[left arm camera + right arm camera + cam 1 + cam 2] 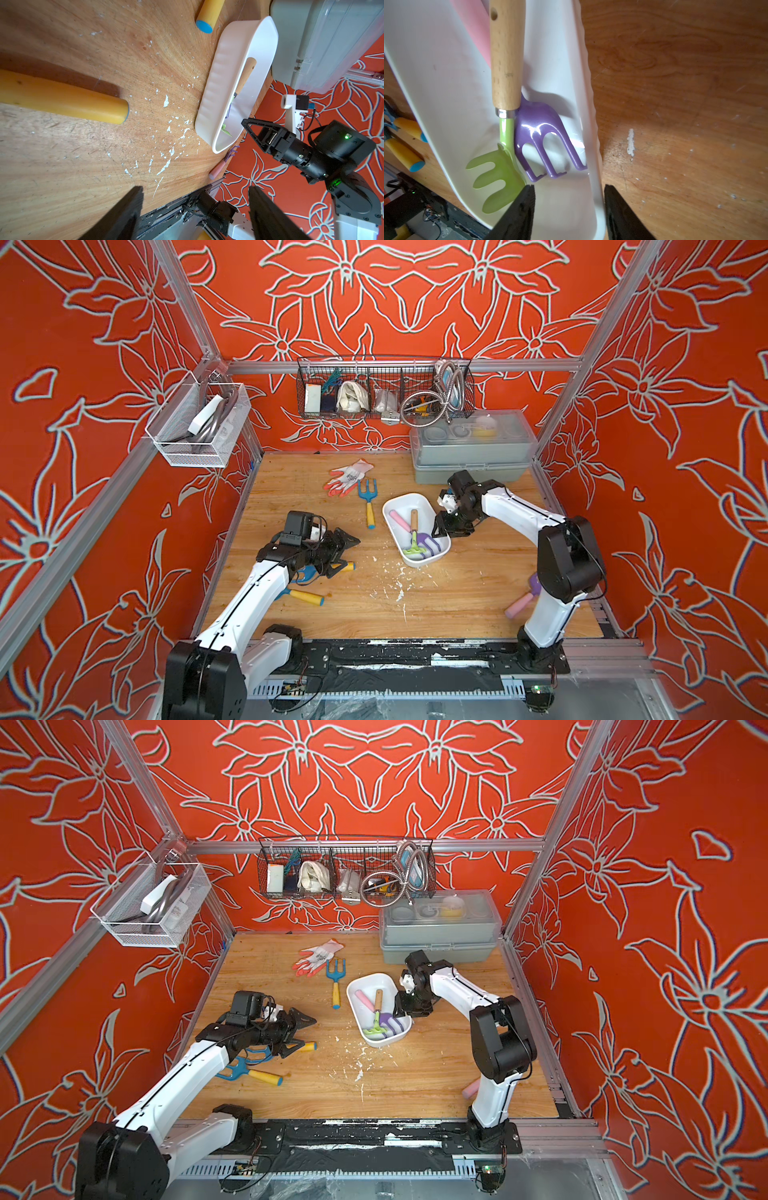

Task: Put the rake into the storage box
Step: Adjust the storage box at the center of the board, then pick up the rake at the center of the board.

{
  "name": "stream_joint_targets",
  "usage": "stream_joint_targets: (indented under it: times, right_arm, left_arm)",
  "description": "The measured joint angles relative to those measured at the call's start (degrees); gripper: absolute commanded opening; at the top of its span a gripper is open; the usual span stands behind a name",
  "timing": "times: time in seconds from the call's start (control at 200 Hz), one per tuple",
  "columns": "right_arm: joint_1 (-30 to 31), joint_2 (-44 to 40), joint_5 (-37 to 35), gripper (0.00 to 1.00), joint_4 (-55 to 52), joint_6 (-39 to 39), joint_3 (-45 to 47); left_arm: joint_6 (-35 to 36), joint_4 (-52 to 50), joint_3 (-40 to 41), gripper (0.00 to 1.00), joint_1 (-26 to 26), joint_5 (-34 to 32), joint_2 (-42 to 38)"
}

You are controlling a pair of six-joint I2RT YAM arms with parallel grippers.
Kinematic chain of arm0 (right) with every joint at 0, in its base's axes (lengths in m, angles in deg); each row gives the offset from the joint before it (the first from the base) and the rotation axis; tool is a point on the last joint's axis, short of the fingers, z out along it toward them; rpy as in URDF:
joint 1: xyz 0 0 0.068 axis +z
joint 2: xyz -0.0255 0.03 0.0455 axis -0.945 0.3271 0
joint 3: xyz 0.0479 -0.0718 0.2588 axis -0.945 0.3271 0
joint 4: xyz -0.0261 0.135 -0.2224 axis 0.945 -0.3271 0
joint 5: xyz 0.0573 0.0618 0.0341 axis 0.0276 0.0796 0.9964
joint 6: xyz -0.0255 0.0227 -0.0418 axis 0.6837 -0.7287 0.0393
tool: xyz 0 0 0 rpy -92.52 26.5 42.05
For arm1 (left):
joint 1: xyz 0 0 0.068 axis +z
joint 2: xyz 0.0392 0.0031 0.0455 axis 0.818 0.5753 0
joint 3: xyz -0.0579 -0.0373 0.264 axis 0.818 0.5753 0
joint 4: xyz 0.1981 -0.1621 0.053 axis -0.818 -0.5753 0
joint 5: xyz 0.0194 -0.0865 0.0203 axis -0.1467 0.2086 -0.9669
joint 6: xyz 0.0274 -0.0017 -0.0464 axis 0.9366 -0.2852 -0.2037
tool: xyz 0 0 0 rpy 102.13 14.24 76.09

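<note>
Right arm: base at the near edge of the surface (457, 597), elbow raised high, forearm slanting down toward the storage box (409, 502). The wrist is bent so that the right hand (441, 527) points steeply down at the box's long side. In the right wrist view we see the hand straddling the rim, with one of its fingers (519, 214) over the box's inside and the other over bare wood outside. The jaws stand apart with nothing pinched between them, but they are closing.

The rake (505, 62), with a wooden handle and a green head, lies inside the box just ahead of the right hand's inner finger, its tines nearest that finger. Its handle crosses over the pink handle of a purple claw tool (537, 122), also in the box, whose tines lie against the wall that runs between the right hand's fingers.

Left arm: stretched low and forward, forearm near level. The left hand (348, 554) lies on its side well above the surface, pointing toward the box and well apart from it. In the left wrist view its fingers (128, 212) are spread wide and empty.

A yellow-handled tool (345, 566) lies under the left hand. Beyond the left hand lie a blue fork (367, 499) and a glove (347, 477). Behind the right hand stands a grey case (471, 448).
</note>
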Motion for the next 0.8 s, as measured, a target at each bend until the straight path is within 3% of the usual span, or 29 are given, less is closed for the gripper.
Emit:
stream_joint_targets:
  times: [0.345,0.801]
  right_arm:
    - [4.1,-5.6,0.9,0.44,1.5,-4.6,4.2]
    - [1.7,-19.9,-23.4,0.45,-2.7,-21.4,12.4]
  left_arm:
    - [0.6,-0.5,0.0,0.81,0.0,0.1,0.0]
    - [0.5,-0.7,2.0,0.81,0.0,0.3,-1.6]
